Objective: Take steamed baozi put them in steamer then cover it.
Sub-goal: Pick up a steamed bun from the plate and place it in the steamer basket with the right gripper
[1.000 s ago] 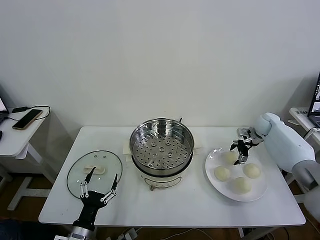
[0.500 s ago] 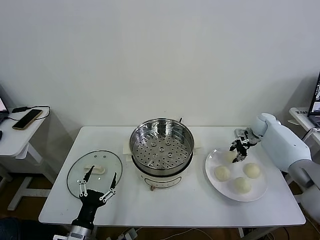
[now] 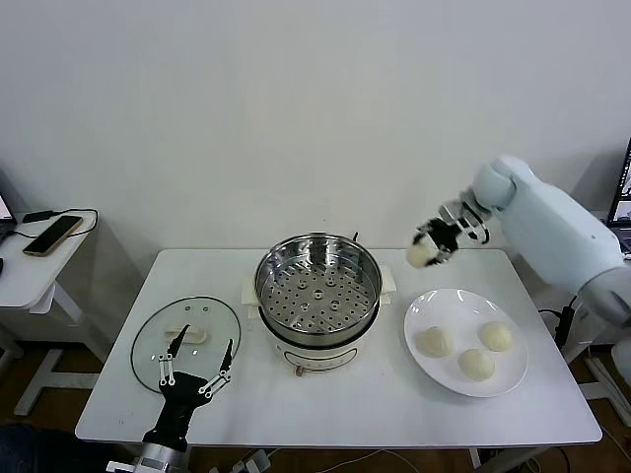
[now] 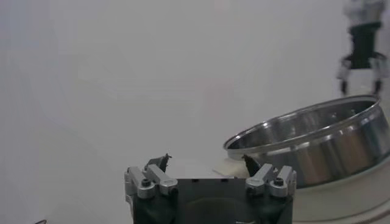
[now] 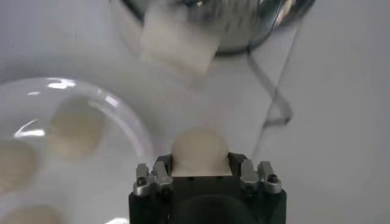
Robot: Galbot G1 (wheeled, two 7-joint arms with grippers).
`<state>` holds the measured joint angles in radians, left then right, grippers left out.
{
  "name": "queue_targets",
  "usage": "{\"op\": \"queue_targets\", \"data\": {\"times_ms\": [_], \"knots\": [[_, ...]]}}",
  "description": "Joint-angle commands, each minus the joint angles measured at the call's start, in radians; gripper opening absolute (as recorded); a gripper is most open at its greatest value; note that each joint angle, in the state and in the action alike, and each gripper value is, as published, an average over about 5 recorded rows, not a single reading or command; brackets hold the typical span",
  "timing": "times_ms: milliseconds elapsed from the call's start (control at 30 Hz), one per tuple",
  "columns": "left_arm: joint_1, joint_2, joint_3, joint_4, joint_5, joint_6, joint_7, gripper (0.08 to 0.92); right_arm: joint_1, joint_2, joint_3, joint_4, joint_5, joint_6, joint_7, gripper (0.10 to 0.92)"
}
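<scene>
My right gripper (image 3: 430, 247) is shut on a cream-white baozi (image 3: 421, 255) and holds it in the air between the steamer and the plate; the baozi fills the jaws in the right wrist view (image 5: 199, 152). Three baozi (image 3: 464, 347) lie on the white plate (image 3: 425, 313) at the right. The steel steamer (image 3: 318, 286) with its perforated tray stands in the middle, with no baozi inside. The glass cover (image 3: 187, 338) with a white handle lies flat on the table at the left. My left gripper (image 3: 195, 370) is open, well above the cover's near edge.
A side table at the far left holds a phone (image 3: 53, 235). The steamer's rim (image 4: 308, 125) shows in the left wrist view, with the right gripper (image 4: 362, 58) far behind it. The table's front edge runs near the left gripper.
My right gripper closed on one baozi from the plate, lifted it and moved it up and left toward the steamer. The left arm has barely moved.
</scene>
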<state>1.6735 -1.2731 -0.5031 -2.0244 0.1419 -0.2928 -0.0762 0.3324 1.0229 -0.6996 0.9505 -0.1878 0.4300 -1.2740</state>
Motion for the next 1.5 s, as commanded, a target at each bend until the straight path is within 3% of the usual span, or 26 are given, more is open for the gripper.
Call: {"op": "queue_targets", "data": {"times_ms": [33, 300, 633, 1267, 1500], "knots": [[0.003, 0.001, -0.001, -0.004, -0.002, -0.005, -0.003, 0.823, 0.175, 0.144, -0.163, 0.147, 0.027, 0.185, -0.024, 0.636], [0.003, 0.003, 0.000, -0.004, -0.004, -0.010, -0.007, 0.823, 0.079, 0.277, -0.169, 0.083, -0.157, 0.298, -0.016, 0.638], [-0.004, 0.005, -0.002, -0.005, -0.009, -0.010, -0.010, 0.823, -0.018, 0.398, -0.091, -0.116, -0.360, 0.339, 0.019, 0.637], [-0.008, 0.006, -0.007, -0.012, -0.013, -0.012, -0.016, 0.823, -0.097, 0.447, -0.048, -0.198, -0.440, 0.330, 0.061, 0.654], [-0.011, 0.007, -0.007, -0.013, -0.013, -0.008, -0.019, 0.823, -0.070, 0.420, -0.041, -0.162, -0.394, 0.301, 0.052, 0.773]]}}
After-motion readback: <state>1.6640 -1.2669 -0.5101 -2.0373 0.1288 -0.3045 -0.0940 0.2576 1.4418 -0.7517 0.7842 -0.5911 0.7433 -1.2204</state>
